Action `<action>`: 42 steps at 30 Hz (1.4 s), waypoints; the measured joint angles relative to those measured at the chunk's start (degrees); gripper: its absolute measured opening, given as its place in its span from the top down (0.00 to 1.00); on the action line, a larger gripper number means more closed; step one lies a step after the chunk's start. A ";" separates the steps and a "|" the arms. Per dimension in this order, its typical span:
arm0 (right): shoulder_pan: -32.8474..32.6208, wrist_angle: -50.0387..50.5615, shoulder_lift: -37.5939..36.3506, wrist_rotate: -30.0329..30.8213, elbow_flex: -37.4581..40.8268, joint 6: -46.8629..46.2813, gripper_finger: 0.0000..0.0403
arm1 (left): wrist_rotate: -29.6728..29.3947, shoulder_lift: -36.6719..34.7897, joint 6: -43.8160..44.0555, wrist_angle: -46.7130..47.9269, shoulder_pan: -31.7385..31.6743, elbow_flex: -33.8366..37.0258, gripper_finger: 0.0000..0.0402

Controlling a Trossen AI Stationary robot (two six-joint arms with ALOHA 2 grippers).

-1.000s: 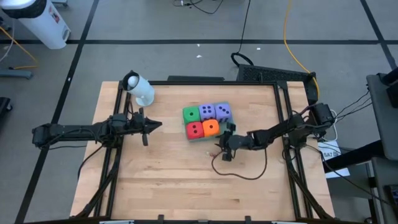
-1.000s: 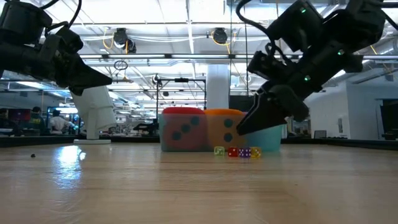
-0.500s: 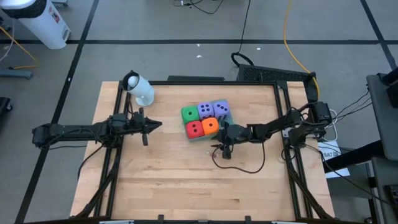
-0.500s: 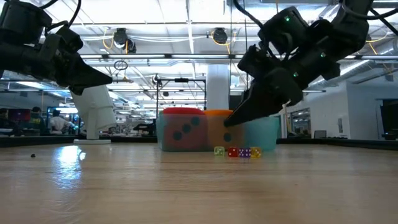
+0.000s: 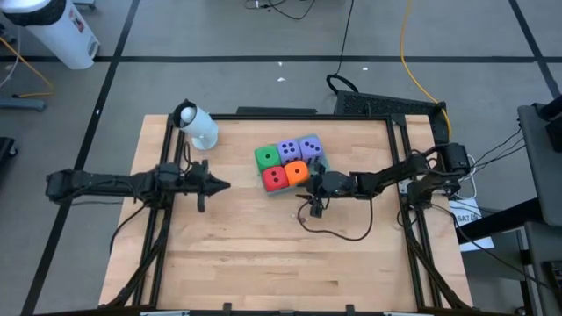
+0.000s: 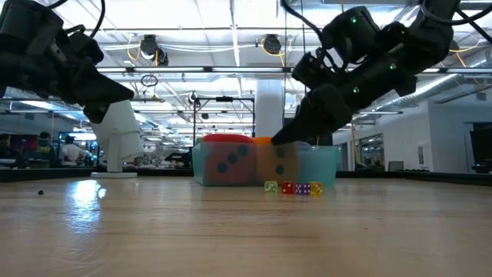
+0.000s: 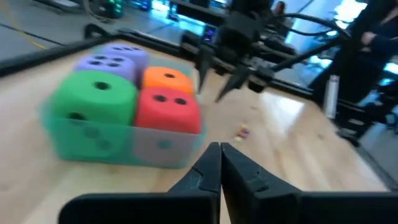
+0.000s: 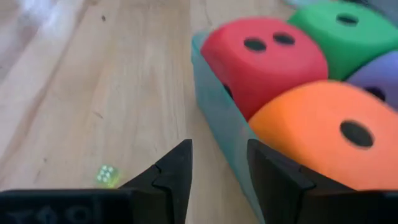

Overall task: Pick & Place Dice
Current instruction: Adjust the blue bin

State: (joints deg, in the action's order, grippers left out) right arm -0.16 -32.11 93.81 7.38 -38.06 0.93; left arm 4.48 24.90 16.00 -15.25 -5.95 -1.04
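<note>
The dice sit packed in a shallow see-through teal tray (image 5: pixel 318 164): green (image 5: pixel 267 158), two purple (image 5: pixel 288 151) (image 5: pixel 309 147), red (image 5: pixel 275 178) and orange (image 5: pixel 297 172). My right gripper (image 5: pixel 314 186) (image 8: pixel 217 165) is at the tray's right near corner, beside the orange die (image 8: pixel 323 134). It is open and tipped a little downward, with only bare wood in the gap. My left gripper (image 5: pixel 217 184) (image 7: pixel 219 149) hangs shut above the table, left of the tray and pointing at it. My right gripper comes level-to-slanting from the table's right, and one finger (image 8: pixel 264 165) lies against the rim of the tray's wall (image 8: pixel 233 134) by the orange die. The other finger stands outside over the wood. That finger hides the exact place of contact. The tray stays flat on the table.
Four tiny see-through dice (image 6: pixel 292 187) (image 8: pixel 107 175) lie on the wood near the tray's near side. A white cylinder (image 5: pixel 198 125) lies at the far left corner. A dark cable (image 5: pixel 338 233) loops on the table under the right arm.
My right gripper has moved toward the table's left edge, up to the tray, rising slightly. The tray with its dice has slid a little toward the far left and turned slightly. My left wrist has rolled a little in place.
</note>
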 joint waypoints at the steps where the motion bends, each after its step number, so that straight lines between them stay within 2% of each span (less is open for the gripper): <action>1: -0.27 -0.05 -0.39 0.00 -0.02 0.06 0.64 | -0.46 0.86 0.67 -1.21 1.45 0.00 0.99; 6: -1.89 5.00 -5.26 -0.04 -0.02 -0.15 0.70 | -7.91 8.06 2.51 -6.04 10.18 -1.17 0.99; 9: -3.30 9.06 -9.38 -0.35 0.49 -0.04 0.80 | -12.61 14.45 4.30 -9.53 15.23 -2.66 0.99; 13: -3.74 8.85 -15.31 -5.87 2.84 -0.53 0.97 | -16.61 24.95 5.56 -14.18 20.73 -6.17 1.00; 17: -3.72 9.08 -20.44 -3.31 6.04 -3.38 0.98 | -19.97 36.98 5.53 -15.72 23.44 -12.65 1.00; 20: -3.66 9.10 -22.99 -2.54 7.75 -4.28 0.99 | -21.21 45.10 5.08 -15.80 22.77 -17.56 1.00; 25: -3.69 9.69 -25.60 -2.70 8.87 -4.74 0.99 | -18.59 57.87 6.40 -15.93 18.64 -23.95 1.00; 29: -3.70 11.97 -25.89 -2.71 8.90 -4.89 1.00 | -16.18 65.30 8.25 -16.88 14.95 -26.98 1.00; 34: -3.70 14.21 -25.87 -2.71 8.87 -6.52 1.00 | -13.30 70.34 8.56 -21.91 11.78 -29.02 1.00; 42: -5.39 13.42 -25.89 -2.76 8.87 -8.26 1.00 | -13.24 73.48 9.59 -21.65 6.78 -31.21 1.00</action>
State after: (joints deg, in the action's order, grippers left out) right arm -5.55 -18.69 67.92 4.61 -29.19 -7.34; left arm -8.76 98.38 25.59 -36.89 0.83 -32.25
